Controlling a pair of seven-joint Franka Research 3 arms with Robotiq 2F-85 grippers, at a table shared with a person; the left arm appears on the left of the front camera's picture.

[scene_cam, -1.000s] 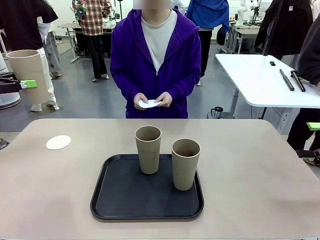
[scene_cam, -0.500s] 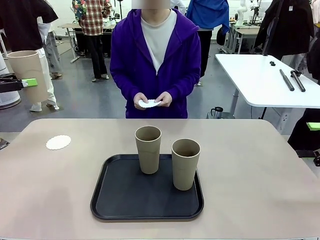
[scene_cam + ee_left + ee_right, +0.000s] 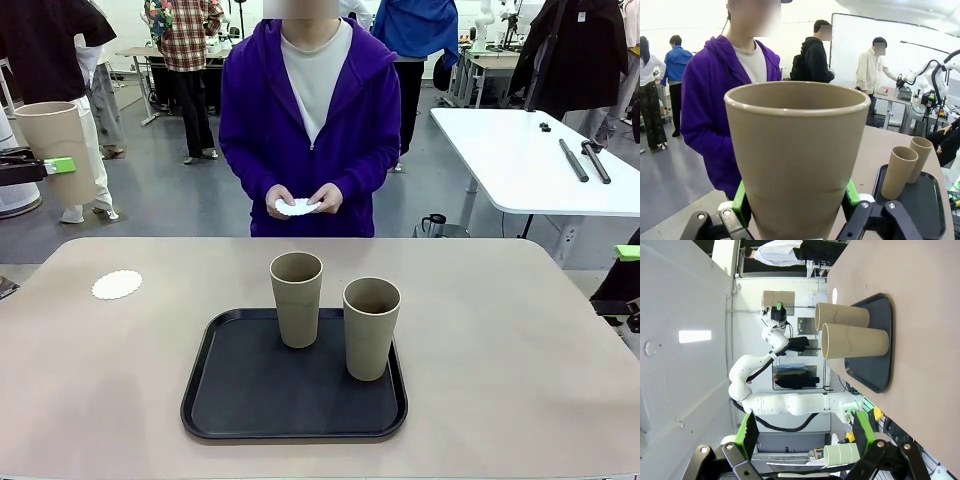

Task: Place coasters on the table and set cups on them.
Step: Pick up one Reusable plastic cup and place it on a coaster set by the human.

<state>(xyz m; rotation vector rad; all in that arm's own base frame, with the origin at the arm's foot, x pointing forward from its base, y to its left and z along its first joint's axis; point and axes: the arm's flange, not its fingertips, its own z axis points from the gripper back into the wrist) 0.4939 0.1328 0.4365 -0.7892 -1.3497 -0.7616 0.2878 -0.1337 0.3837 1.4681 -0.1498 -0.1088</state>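
My left gripper [image 3: 796, 200] is shut on a greyish-tan cup [image 3: 797, 155], held upright in the air beyond the table's left end [image 3: 55, 150]. Two more cups [image 3: 297, 298] [image 3: 371, 327] stand on a black tray [image 3: 250, 400] in the middle of the beige table [image 3: 500, 380]. One lacy white coaster [image 3: 117, 284] lies on the table at the far left. The person across the table holds another white coaster [image 3: 298, 207] in both hands. My right gripper [image 3: 805, 435] is open with nothing between its fingers, off the table's right end; one of its green pads [image 3: 628, 252] shows at the picture's right edge.
A white-topped table [image 3: 530, 160] with black rods stands behind on the right. Other people stand in the background. The beige tabletop around the tray is bare on the right side.
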